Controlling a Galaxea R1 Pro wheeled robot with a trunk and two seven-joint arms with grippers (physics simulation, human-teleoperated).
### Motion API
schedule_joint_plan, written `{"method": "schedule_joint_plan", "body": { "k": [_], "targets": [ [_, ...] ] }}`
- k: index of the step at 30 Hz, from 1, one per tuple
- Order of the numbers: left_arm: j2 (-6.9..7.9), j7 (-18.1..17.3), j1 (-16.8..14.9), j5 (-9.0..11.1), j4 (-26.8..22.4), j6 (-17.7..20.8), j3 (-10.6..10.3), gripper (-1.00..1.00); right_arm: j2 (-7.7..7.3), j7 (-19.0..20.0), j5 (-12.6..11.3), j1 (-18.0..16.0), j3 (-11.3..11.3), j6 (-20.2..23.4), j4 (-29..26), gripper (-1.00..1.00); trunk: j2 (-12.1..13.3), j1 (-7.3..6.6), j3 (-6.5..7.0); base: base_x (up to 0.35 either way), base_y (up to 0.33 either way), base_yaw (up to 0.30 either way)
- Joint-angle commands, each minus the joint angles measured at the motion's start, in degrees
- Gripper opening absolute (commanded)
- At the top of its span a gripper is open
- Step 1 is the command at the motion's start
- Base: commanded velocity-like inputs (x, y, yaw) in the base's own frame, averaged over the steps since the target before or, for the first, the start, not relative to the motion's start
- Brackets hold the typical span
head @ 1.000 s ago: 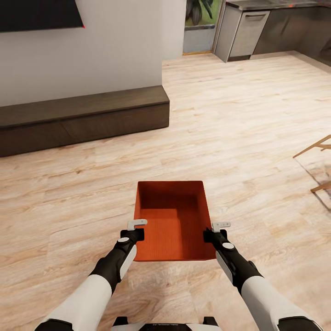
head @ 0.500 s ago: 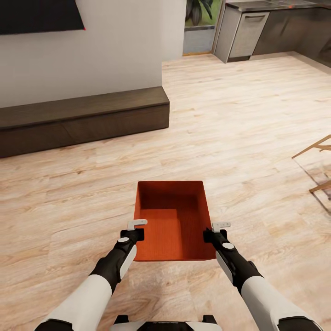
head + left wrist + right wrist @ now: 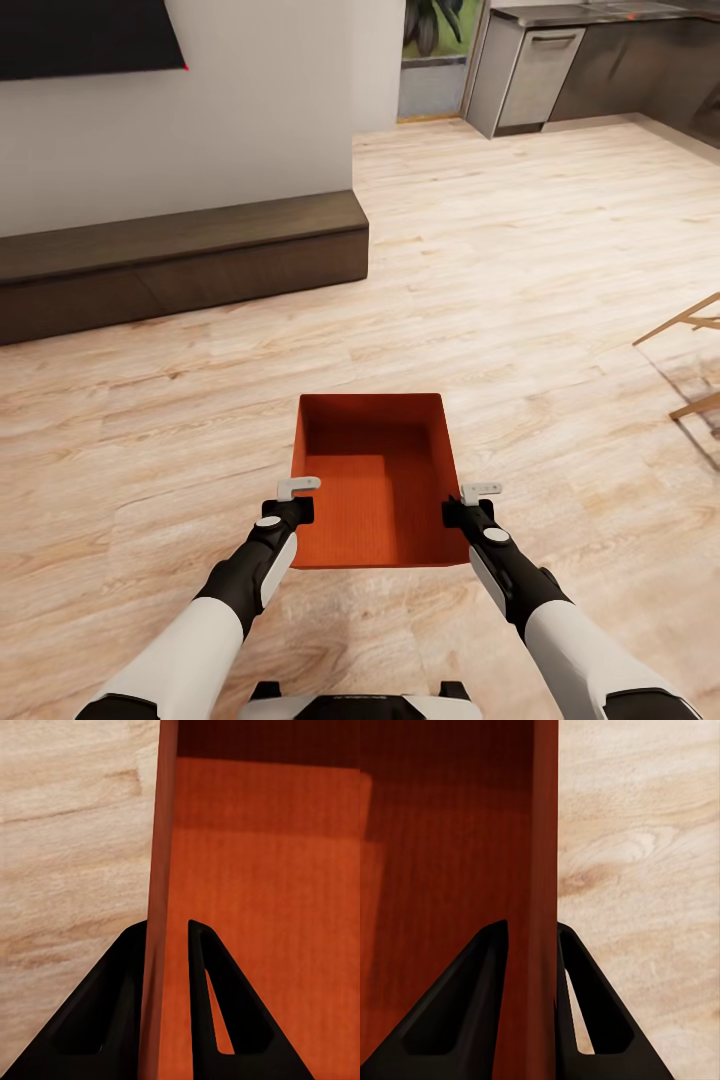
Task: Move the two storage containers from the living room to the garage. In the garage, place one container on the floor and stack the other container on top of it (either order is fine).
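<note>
One orange-red open-top storage container [image 3: 375,480] hangs in front of me above the light wood plank floor [image 3: 500,280], empty inside. My left gripper [image 3: 297,497] is shut on its left wall and my right gripper [image 3: 465,500] is shut on its right wall. In the left wrist view the thin container wall [image 3: 161,832] runs between the two black fingers of the left gripper [image 3: 166,926]. The right wrist view shows the same hold: the container wall [image 3: 544,832] is pinched in the right gripper [image 3: 532,924].
A long dark wood low bench [image 3: 180,260] stands along a white wall [image 3: 260,100] ahead on the left, under a black screen [image 3: 80,35]. Grey kitchen cabinets [image 3: 535,65] are far ahead on the right. Wooden chair legs [image 3: 695,340] poke in at the right edge.
The whole head view has shifted slightly, so the camera has moved a little. The container stays held the same way between both grippers.
</note>
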Motion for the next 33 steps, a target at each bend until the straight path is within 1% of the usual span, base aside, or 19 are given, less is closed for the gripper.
{"method": "schedule_joint_plan", "body": {
  "k": [1, 33],
  "targets": [
    [0.0, 0.6, 0.0, 1.0, 0.0, 0.3, -0.5, -1.0, -0.01, -0.2, 0.0, 0.0, 0.2, 0.0, -0.1, -1.0, 0.4, -0.21, 0.14, 0.0, 0.0, 0.0],
    [0.0, 0.6, 0.0, 1.0, 0.0, 0.3, -0.5, -1.0, -0.06, -0.2, 0.0, 0.0, 0.2, 0.0, -0.1, -1.0, 13.2, -7.24, 5.89, 0.0, 0.0, 0.0]
  ]
}}
